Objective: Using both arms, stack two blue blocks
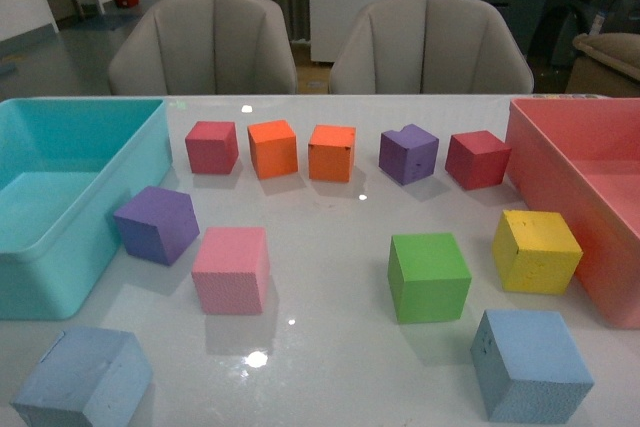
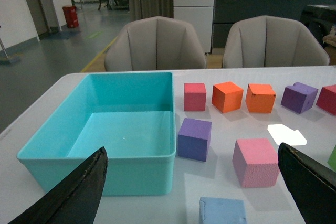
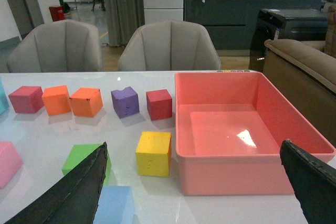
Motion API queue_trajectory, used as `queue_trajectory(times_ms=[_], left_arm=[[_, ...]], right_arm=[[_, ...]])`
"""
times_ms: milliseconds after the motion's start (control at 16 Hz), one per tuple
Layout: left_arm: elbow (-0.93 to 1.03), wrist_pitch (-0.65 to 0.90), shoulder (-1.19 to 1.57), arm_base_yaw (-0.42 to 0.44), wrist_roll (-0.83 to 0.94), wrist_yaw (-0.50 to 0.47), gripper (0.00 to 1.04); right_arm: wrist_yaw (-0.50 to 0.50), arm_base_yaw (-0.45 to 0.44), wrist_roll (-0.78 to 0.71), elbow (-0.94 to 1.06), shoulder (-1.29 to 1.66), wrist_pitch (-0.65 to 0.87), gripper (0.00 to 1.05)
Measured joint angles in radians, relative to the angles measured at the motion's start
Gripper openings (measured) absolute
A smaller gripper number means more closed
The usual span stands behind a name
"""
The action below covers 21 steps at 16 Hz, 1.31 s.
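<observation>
Both hands empty. Left hand (image 2: 191,149): fingers spread wide, nothing between the pads. Right hand (image 3: 193,144): same, spread wide.

Blue blocks: one (image 2: 223,211) sits on the counter (image 1: 330,347) close under the left hand, roughly between its fingers. The other (image 3: 114,205) sits close under the right hand but off-centre, next to one finger. The front view shows the two well apart, left block (image 1: 85,377) and right block (image 1: 530,365), neither stacked.

Step in hand, as judged: approach and pick.
- Right hand should shift sideways until its block is centred in the gap, clear of the green cube (image 3: 84,163) just beyond it
- Left block lies nearly square to the hand; little or no wrist turn is needed for the pads to meet flat faces, not corners
- Pinch lightly, since foam probably gives

Materials: blocks are matte, speckled foam cubes with slightly soft edges. Counter is glossy white with lamp glare, likely slippery, so a nudged block may slide
</observation>
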<state>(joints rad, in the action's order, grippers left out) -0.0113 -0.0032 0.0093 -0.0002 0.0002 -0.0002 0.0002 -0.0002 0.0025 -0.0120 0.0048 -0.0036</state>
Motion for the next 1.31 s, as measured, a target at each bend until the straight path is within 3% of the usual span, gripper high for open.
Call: queue_trajectory(times_ms=[688, 875, 1000, 1312], left_arm=[[0.0, 0.0, 0.0, 0.0, 0.0, 0.0, 0.98], [0.0, 0.0, 0.0, 0.0, 0.0, 0.0, 0.98], [0.0, 0.0, 0.0, 0.0, 0.0, 0.0, 0.98], [0.0, 0.0, 0.0, 0.0, 0.0, 0.0, 0.98]], right_arm=[[0.004, 0.003, -0.018, -0.002, 0.031, 0.034, 0.98], [0.022, 0.056, -0.042, -0.114, 0.407, 0.335, 0.98], [0.01, 0.06, -0.023, -0.229, 0.653, 0.441, 0.98], [-0.029, 0.138, 0.089, -0.285, 1.162, 0.371, 0.98]])
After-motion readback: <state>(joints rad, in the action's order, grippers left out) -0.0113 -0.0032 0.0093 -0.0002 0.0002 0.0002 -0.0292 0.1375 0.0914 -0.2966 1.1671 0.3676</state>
